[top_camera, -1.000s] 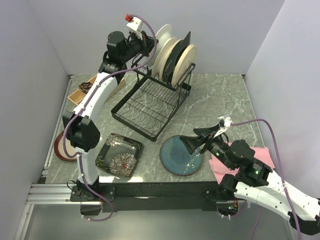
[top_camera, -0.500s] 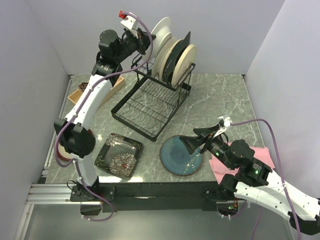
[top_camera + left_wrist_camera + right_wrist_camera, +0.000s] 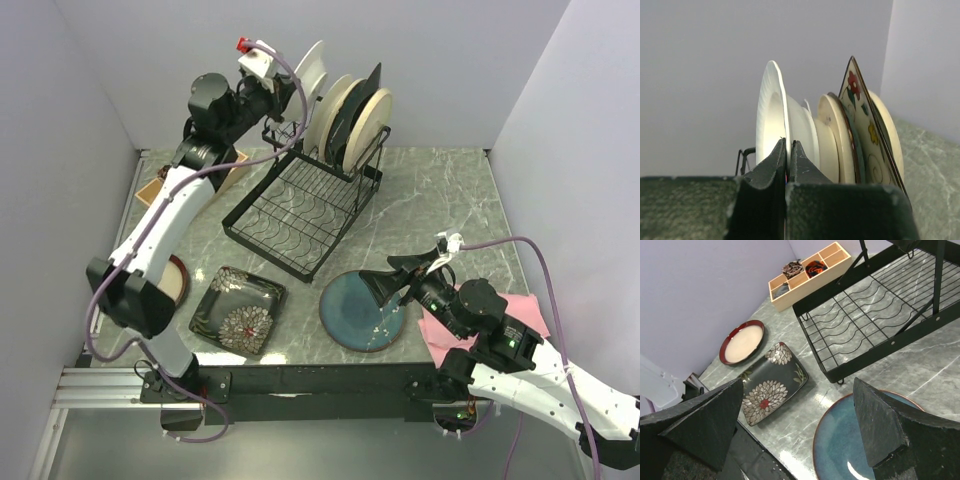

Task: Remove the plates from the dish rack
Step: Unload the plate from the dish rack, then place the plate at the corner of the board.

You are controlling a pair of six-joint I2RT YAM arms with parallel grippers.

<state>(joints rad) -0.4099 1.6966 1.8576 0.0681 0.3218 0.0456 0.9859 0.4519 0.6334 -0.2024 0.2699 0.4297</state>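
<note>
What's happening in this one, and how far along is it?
The left gripper is shut on the rim of a white plate at the dish rack, with other plates upright beside it. The right gripper hangs open over a teal plate lying on the table. A black floral plate and a red-rimmed plate lie there too, so unloading is partway done.

Upright plates [image 3: 345, 115] crowd the dish rack's [image 3: 300, 205] upper slots; its lower grid offers passage.
</note>
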